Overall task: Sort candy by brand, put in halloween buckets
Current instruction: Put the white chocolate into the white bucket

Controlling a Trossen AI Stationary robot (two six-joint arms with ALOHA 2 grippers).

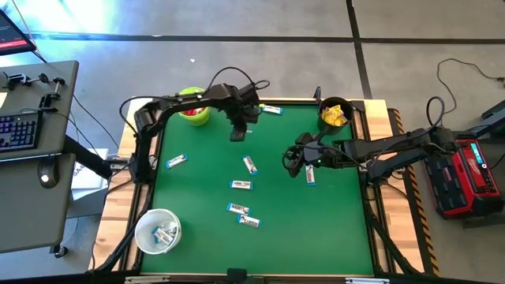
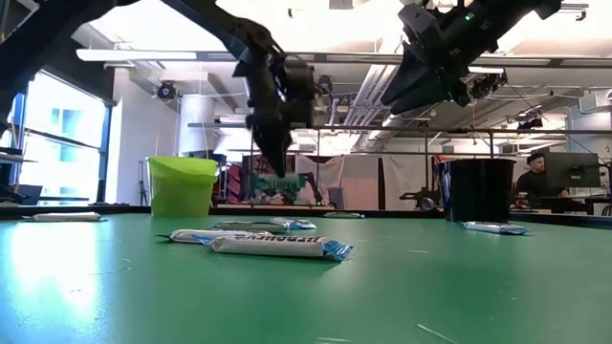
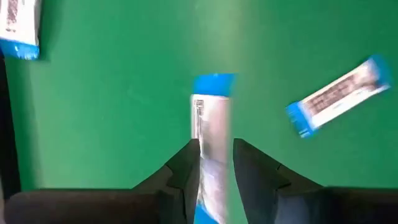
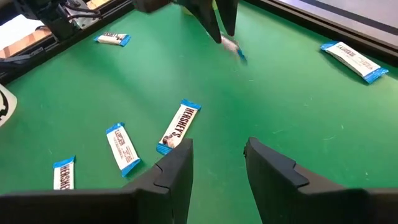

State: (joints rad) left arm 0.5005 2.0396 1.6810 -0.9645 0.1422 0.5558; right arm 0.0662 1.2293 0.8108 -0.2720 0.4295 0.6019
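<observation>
Two sets of jaws are present. The left gripper (image 3: 214, 158) has its jaws part open above a slim white-and-blue bar (image 3: 211, 118), which lies below the fingers with its blue end pointing away from the wrist. In the high view this gripper (image 1: 237, 134) hangs above the green surface (image 1: 197, 197) at about 12 o'clock from centre, near the lime green bucket (image 1: 195, 109). The right gripper (image 4: 217, 158) waits at 3 o'clock with jaws apart and nothing between them, beside the black bucket (image 1: 335, 113), which shows yellow packets inside.

Judgement on the step in hand: the bar is to be carried to the white bucket (image 1: 158, 230) at 7 o'clock, which already contains like bars. The grip should be made firm, the carry kept above the loose pieces, and release made only when centred over the rim.

Condition of the candy: seven further white-and-blue bars lie flat and well apart across the surface, wrappers intact as far as can be seen. Red packets show in the lime green bucket.
</observation>
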